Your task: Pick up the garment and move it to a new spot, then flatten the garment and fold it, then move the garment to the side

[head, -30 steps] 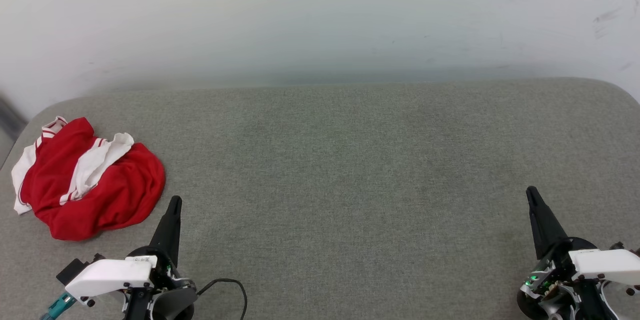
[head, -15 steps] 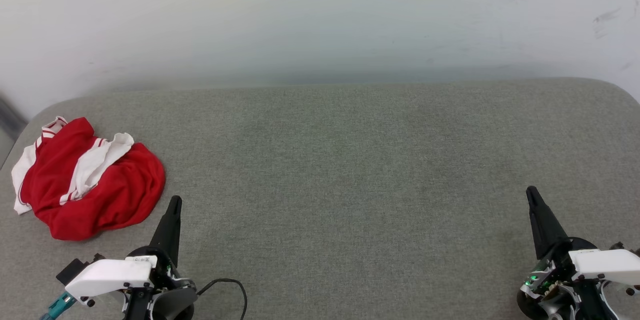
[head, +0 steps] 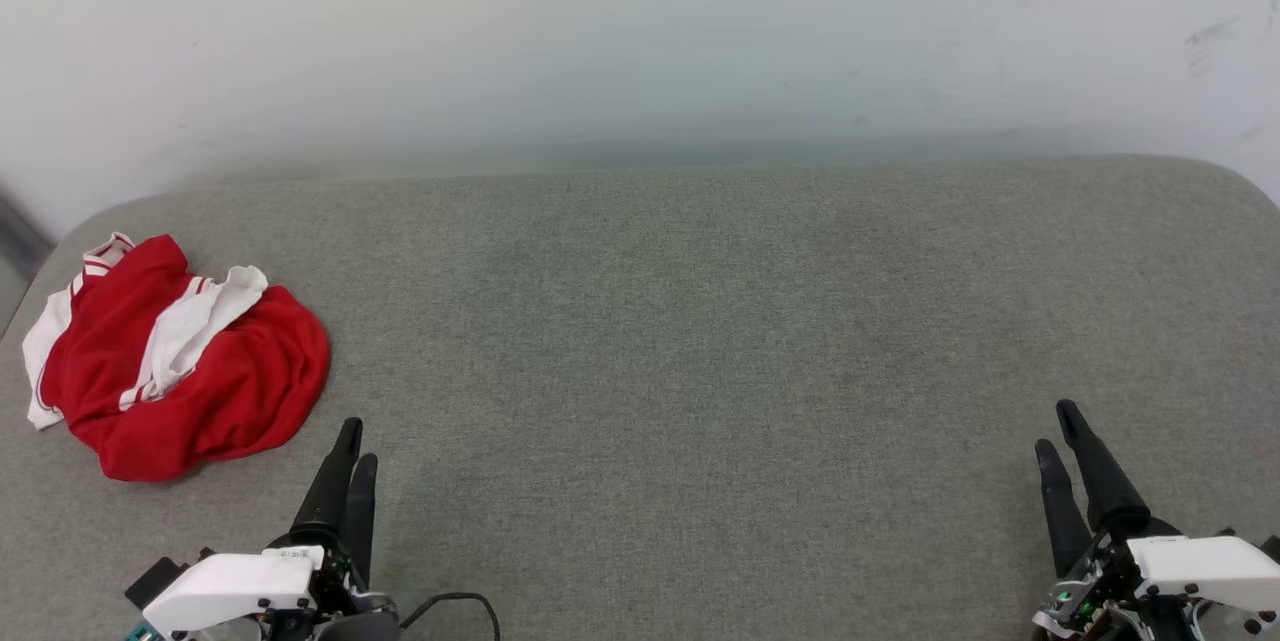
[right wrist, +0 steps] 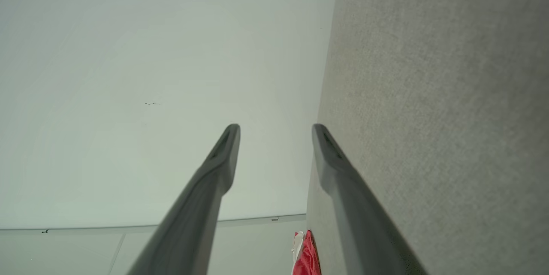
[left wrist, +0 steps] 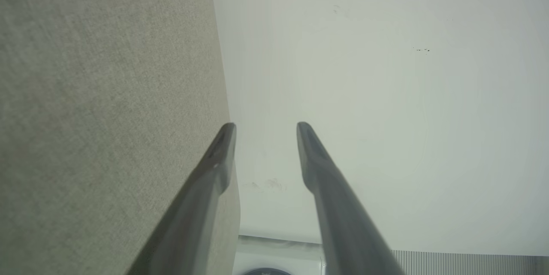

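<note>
Left gripper [head: 359, 440], right gripper [head: 1054, 425] newly spread (both empty); garment [head: 230, 381] apart, beyond-left of left fingers [head: 330, 483].

Soft, even light; head view sharp, wrist views hazy.
In the head view the grey surface [head: 700, 321] is evenly bright, dimming to a band of shade where it meets the pale wall [head: 640, 41], and the red shirt [head: 230, 391] casts a thin shadow along its near edge. In the wrist views the left end effector [left wrist: 266, 124] and right end effector [right wrist: 276, 125] look smeared and out of focus near the lens.
</note>
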Available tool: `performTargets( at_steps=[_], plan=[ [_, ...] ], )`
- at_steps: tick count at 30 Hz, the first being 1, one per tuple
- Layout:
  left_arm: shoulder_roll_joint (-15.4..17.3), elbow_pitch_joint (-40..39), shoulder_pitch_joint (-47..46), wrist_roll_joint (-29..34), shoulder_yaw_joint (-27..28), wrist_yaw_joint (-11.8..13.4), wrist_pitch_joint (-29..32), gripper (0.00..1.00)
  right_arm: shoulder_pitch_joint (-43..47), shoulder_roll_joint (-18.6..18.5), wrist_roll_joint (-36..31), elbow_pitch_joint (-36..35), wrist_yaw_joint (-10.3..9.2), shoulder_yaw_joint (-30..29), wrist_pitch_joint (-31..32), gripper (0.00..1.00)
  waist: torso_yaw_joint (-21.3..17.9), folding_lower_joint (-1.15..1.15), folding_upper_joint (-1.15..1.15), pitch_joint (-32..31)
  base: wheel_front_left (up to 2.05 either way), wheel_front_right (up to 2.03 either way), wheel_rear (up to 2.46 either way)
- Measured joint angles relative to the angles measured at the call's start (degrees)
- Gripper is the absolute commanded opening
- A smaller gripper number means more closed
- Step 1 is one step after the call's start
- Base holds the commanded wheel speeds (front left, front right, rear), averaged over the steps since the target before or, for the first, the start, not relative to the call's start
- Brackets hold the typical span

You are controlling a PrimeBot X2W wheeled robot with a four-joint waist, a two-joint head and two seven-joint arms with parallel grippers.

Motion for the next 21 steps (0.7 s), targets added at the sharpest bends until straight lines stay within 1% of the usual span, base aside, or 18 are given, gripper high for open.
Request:
performTargets(
  at_steps=[5, 10, 13, 14, 21],
  plan=[
    [0.0, -0.4, 0.7, 0.7, -0.1, 0.0, -1.2, 1.0, 0.7, 0.0, -1.0, 0.3, 0.0, 0.3, -1.3, 1.0, 0.0, 0.0, 0.0, 0.0, 0.0, 0.0, 0.0],
    [0.0, -1.1, 0.7, 3.6, 0.3, 0.0, -2.7, 1.0, 0.7, 0.0, -4.1, -0.2, 0.0, 0.2, -2.7, 1.0, 0.0, 0.0, 0.0, 0.0, 0.0, 0.0, 0.0],
    [0.0, -1.6, 0.7, 6.2, 0.9, 0.4, -3.5, 1.0, 0.7, 0.0, -6.7, -1.0, 0.0, 0.1, -3.6, 1.0, 0.0, 0.0, 0.0, 0.1, 0.0, 0.0, 0.0],
    [0.0, -2.7, 0.8, 9.2, 1.1, 1.0, -4.2, 1.0, 0.8, 0.1, -10.2, -2.2, -0.01, 0.2, -4.3, 1.0, 0.0, 0.0, 0.0, 0.1, 0.0, 0.0, 0.0],
    [0.0, -5.7, 1.1, 17.1, 0.2, 3.3, -6.0, 1.0, 1.8, 0.1, -18.2, -4.8, -0.01, 0.0, -6.0, 1.0, 0.1, 0.0, 0.0, 0.1, 0.0, 0.0, 0.0]
  ],
)
